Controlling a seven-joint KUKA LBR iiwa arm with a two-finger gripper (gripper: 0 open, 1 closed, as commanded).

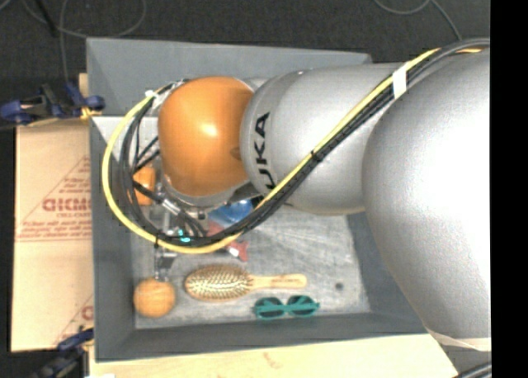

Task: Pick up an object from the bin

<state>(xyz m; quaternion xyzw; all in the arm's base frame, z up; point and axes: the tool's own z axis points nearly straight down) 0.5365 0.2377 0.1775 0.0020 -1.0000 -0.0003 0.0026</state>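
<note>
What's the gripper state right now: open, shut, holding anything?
Gripper: cannot tell whether open or shut, and nothing can be seen held in it. It is close by the orange ball, left of the wooden hairbrush.

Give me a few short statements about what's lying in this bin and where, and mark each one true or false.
1. An orange ball lies in the lower left corner of the bin. True.
2. The hairbrush stands upright against a wall. False: it lies flat on the bin floor.
3. The hairbrush lies just right of the ball, with its handle pointing right. True.
4. The green glasses rest on top of the hairbrush. False: they lie on the floor below its handle, nearer the lower wall.
5. The arm reaches in from the left. False: it comes in from the right and covers the upper part of the bin.
</note>
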